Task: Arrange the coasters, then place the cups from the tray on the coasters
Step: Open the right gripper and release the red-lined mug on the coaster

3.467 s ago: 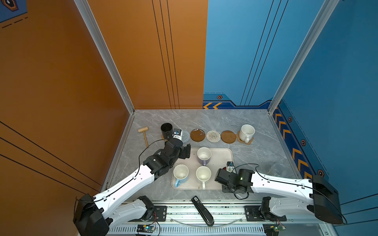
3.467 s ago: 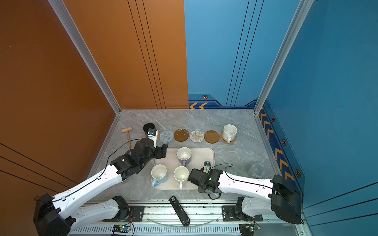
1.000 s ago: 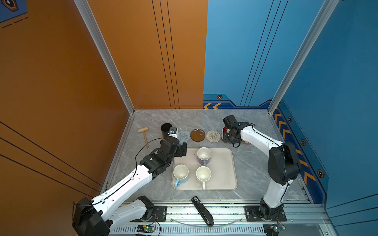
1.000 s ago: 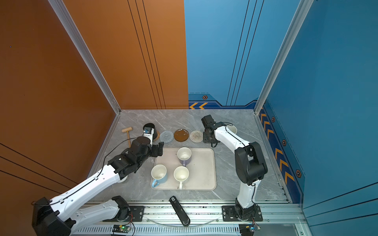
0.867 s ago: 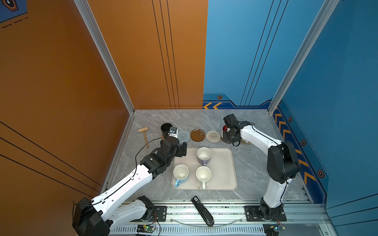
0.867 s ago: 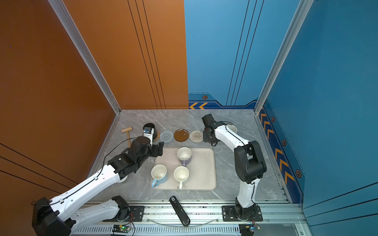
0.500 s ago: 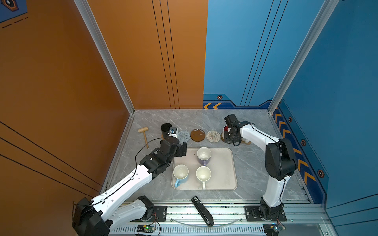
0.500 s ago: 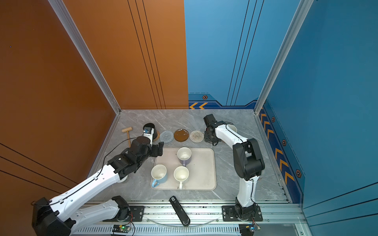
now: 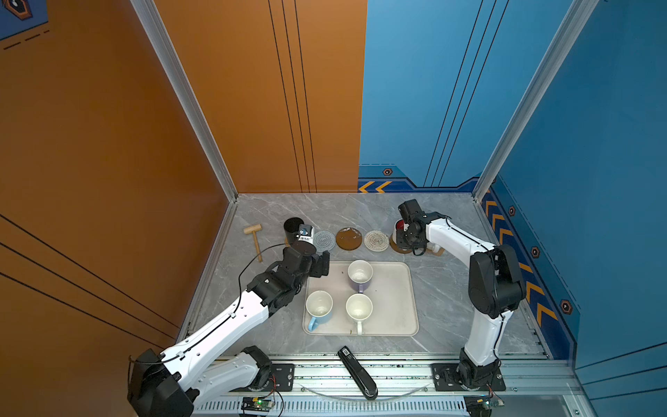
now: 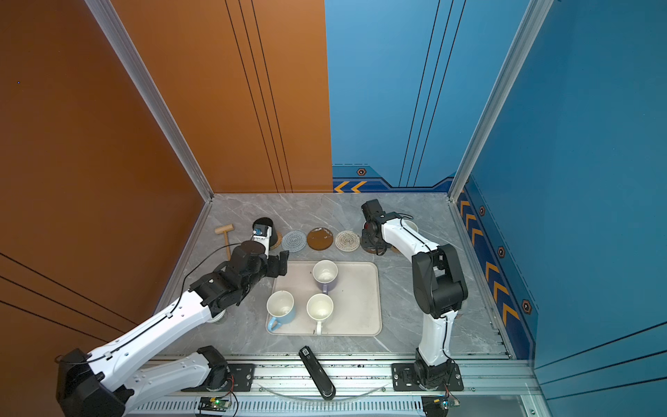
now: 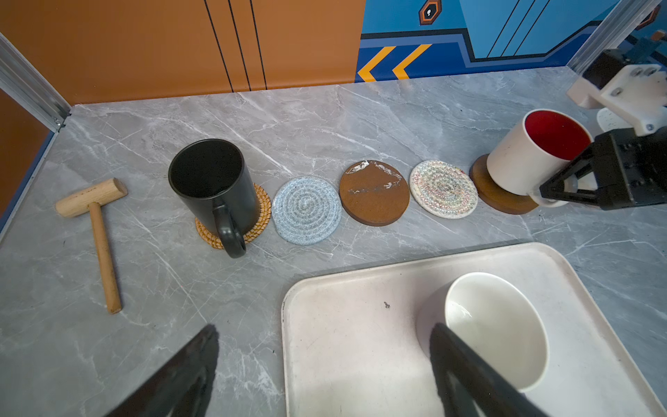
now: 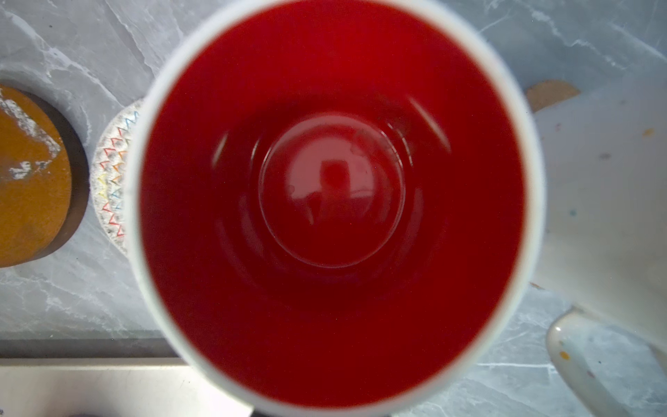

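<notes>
Black mug: was black inside and out.
Rattan coaster: was tan, woven in rings.
Grey crocheted coaster: showed a pale spiral.
Brown disc coaster: bore white scuffs.
White crocheted coaster: carried multicoloured zigzag stitches.
Red-lined mug: was white outside, red inside.
Speckled mug: was cream with coloured flecks.
Tray: was cream-white.
Tabletop: was grey marble, white-veined.

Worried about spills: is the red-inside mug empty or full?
Empty. The red-inside mug shows a bare, glossy red bottom in the right wrist view.
</notes>
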`<action>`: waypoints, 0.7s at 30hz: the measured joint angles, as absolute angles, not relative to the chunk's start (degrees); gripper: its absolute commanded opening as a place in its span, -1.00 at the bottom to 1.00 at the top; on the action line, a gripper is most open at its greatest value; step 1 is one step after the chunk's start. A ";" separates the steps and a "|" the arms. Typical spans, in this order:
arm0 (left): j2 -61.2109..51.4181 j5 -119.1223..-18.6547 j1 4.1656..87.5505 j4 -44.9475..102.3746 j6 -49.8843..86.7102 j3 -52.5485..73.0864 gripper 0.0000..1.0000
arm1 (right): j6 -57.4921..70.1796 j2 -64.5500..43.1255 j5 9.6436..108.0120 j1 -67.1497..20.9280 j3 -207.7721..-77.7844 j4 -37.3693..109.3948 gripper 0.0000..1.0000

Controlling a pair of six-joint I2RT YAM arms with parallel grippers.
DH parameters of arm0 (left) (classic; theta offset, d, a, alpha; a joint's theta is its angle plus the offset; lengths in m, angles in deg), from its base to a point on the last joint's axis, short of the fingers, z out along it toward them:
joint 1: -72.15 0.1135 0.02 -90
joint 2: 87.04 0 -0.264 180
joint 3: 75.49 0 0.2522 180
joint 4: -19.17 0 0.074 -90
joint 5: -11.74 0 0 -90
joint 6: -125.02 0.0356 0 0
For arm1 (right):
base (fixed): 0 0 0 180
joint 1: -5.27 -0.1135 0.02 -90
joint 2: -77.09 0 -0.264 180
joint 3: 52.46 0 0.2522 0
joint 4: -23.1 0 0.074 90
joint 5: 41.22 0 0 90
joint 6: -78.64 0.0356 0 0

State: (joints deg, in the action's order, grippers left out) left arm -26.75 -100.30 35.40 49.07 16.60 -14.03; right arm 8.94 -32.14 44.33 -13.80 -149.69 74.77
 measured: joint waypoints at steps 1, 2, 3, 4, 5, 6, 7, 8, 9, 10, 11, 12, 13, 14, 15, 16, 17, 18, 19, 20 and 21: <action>-26.75 -100.30 35.40 49.05 16.60 -14.03 0.83 | 8.92 -32.25 44.33 -13.78 -149.69 74.77 -1.00; -26.75 -100.30 35.40 49.07 16.60 -14.03 0.83 | 8.92 -32.47 44.35 -13.73 -149.69 74.77 -1.00; -26.75 -100.30 35.40 49.07 16.60 -14.03 0.83 | 8.94 -32.67 44.50 -13.67 -149.69 74.77 -1.00; -26.75 -100.30 35.40 49.07 16.60 -14.03 0.84 | 8.92 -32.88 44.57 -13.67 -149.69 74.77 -1.00; -26.75 -100.30 35.42 49.07 16.60 -14.03 0.83 | 8.92 -33.15 44.59 -13.67 -149.69 74.77 -1.00; -26.75 -100.30 35.40 49.07 16.60 -14.03 0.83 | 8.92 -33.41 44.66 -13.67 -149.69 74.77 -1.00; -26.75 -100.30 35.40 49.07 16.60 -14.03 0.83 | 8.92 -33.58 44.76 -13.67 -149.69 74.77 -1.00; -26.75 -100.30 35.40 49.07 16.58 -14.03 0.83 | 8.89 -33.76 44.76 -13.67 -149.69 74.75 -1.00; -26.75 -100.30 35.40 49.07 16.60 -14.03 0.83 | 8.81 -33.76 44.85 -13.62 -149.69 74.69 -1.00; -26.75 -100.30 35.40 49.07 16.58 -14.03 0.84 | 8.76 -33.76 44.90 -13.60 -149.69 74.71 -1.00; -26.75 -100.30 35.40 49.07 16.60 -14.03 0.83 | 8.74 -33.76 45.00 -13.56 -149.69 74.69 -1.00; -26.75 -100.30 35.40 49.07 16.58 -14.03 0.83 | 8.72 -33.76 45.14 -13.49 -149.69 74.69 -1.00; -26.75 -100.30 35.40 49.07 16.58 -14.03 0.83 | 8.59 -33.76 45.20 -13.47 -149.69 74.69 -1.00; -26.75 -100.30 35.42 49.07 16.60 -14.03 0.83 | 8.54 -33.76 45.20 -13.45 -149.69 74.69 -1.00; -26.75 -100.30 35.40 49.07 16.60 -14.03 0.83 | 8.52 -33.76 45.20 -13.45 -149.69 74.69 -1.00; -26.75 -100.30 35.40 49.07 16.60 -14.03 0.84 | 8.50 -33.76 45.20 -13.45 -149.69 74.69 -1.00; -26.75 -100.30 35.40 49.07 16.60 -14.03 0.84 | 8.50 -33.76 45.20 -13.45 -149.69 74.69 -1.00; -26.75 -100.30 35.40 49.07 16.60 -14.03 0.83 | 8.50 -33.76 45.20 -13.43 -149.69 74.69 -1.00; -26.75 -100.30 35.40 49.07 16.60 -14.03 0.83 | 8.50 -33.76 45.20 -13.40 -149.69 74.69 -1.00; -26.75 -100.30 35.40 49.07 16.58 -14.03 0.83 | 8.50 -33.76 45.22 -13.40 -149.69 74.69 -1.00; -26.75 -100.30 35.40 49.07 16.60 -14.03 0.84 | 8.50 -33.76 45.22 -13.40 -149.69 74.69 -1.00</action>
